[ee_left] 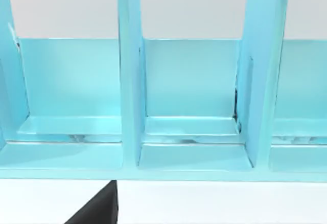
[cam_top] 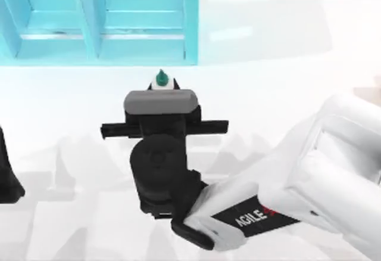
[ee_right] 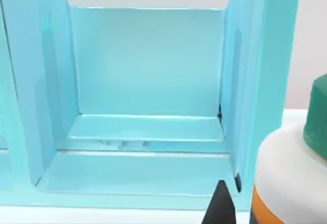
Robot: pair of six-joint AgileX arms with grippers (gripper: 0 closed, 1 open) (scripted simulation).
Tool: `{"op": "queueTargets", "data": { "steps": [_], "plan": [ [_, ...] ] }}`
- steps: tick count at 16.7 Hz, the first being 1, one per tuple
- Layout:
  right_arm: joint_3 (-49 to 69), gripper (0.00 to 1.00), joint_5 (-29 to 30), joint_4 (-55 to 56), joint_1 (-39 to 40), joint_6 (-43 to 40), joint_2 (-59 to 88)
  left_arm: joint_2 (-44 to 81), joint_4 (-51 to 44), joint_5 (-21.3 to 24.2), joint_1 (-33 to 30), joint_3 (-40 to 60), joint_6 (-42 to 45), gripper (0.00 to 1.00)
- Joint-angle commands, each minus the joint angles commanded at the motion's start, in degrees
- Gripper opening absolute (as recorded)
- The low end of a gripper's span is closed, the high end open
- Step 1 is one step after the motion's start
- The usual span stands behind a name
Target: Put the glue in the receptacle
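The right gripper has its jaws clamped on the glue; ahead, a receptacle divider could snag it.

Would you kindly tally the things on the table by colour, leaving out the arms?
Turquoise-blue: 1, the receptacle
Green-capped, white and orange: 1, the glue
Total: 2

The right gripper hangs over the table's middle, with the glue peeking out just beyond it. The receptacle stands at the back, at the far left. The left arm sits at the left edge.
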Motion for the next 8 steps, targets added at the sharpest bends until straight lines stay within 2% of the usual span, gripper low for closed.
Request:
{"op": "queueTargets", "data": {
  "steps": [4, 8],
  "plan": [
    [-1.59, 0.00, -11.64, 0.85, -7.46, 0.11, -0.84, 0.00, 0.00, 0.00, 0.00, 0.00, 0.00, 1.00],
    [-4.13, 0.00, -29.53, 2.10, -19.79, 0.05, -2.02, 0.00, 0.00, 0.00, 0.00, 0.00, 0.00, 1.00]
  ]
}}
